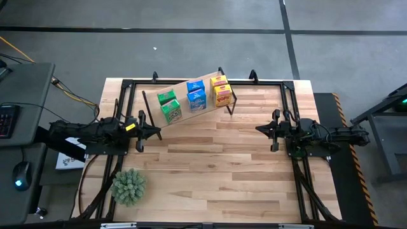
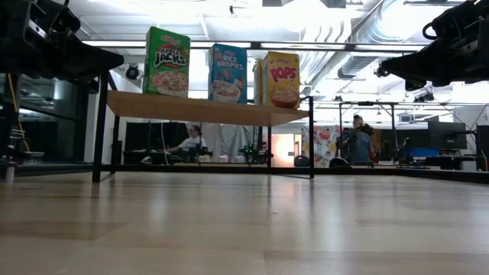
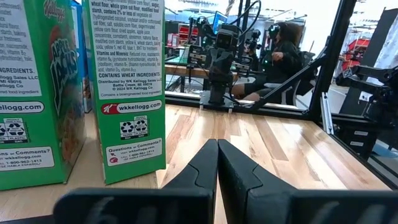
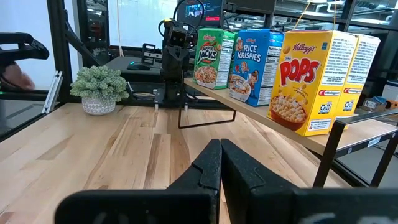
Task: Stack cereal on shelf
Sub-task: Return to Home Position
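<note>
Six cereal cartons point(image 1: 197, 100) stand on the shelf point(image 1: 183, 103), upper centre of the high view.
Green pair to the left, blue in the middle, yellow to the right. The left gripper point(image 1: 158, 131) at centre left and the right gripper point(image 1: 258, 129) at centre right both have jaws pressed together, holding nothing.

2 green cartons point(image 1: 170, 110): green fronts, white side panels with black print and green bands.
2 blue cartons point(image 1: 196, 98): blue, with a white printed panel on the side.
2 yellow cartons point(image 4: 306, 81): yellow, red lettering.
Shelf point(image 2: 206, 111): light wood plank, black frame.
Worktop point(image 1: 216, 172): pale wood in strips of varying tan.
Plant point(image 4: 99, 82): pale grey-green, white pot.
</note>
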